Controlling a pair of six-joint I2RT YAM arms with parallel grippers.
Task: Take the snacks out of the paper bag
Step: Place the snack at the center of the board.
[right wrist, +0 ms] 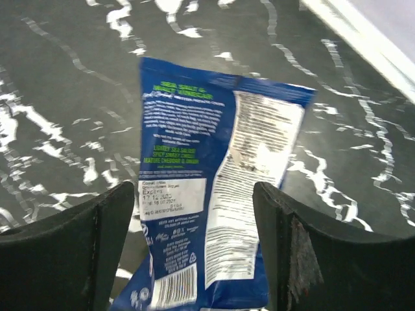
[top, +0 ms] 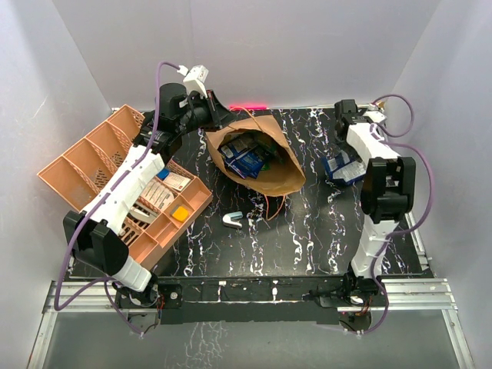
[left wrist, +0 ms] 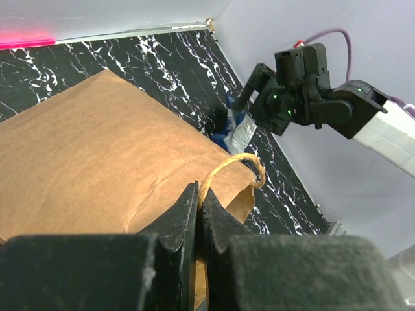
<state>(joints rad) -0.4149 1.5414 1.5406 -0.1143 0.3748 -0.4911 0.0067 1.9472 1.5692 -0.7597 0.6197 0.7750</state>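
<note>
Far left there's an orange divided tray (top: 54,171) sitting tilted at the edge of the black marbled table (top: 307,238), with a few small bits in its compartments, and the left arm reaches right over it. The left gripper (left wrist: 198,191) is up at the back rim of the paper bag (top: 280,165), and from its wrist cam the two fingers are squeezed tight together with one of the twisted loop handles (left wrist: 235,165) pinched between them. The bag is lying on its side mid-table with the mouth held open toward the front, and you can see a bunch of blue snack packets (top: 246,159) inside it. Just in front of the bag there's a small white and teal thing (top: 232,221) on the table, can't make out what it is. Further right, well clear of the bag, one dark blue packet (right wrist: 214,162) is out on the table, back side up with the printed label showing. The right gripper (right wrist: 193,188) sits over its near end with the fingers spread wide, one on each side, not clamping it.
</note>
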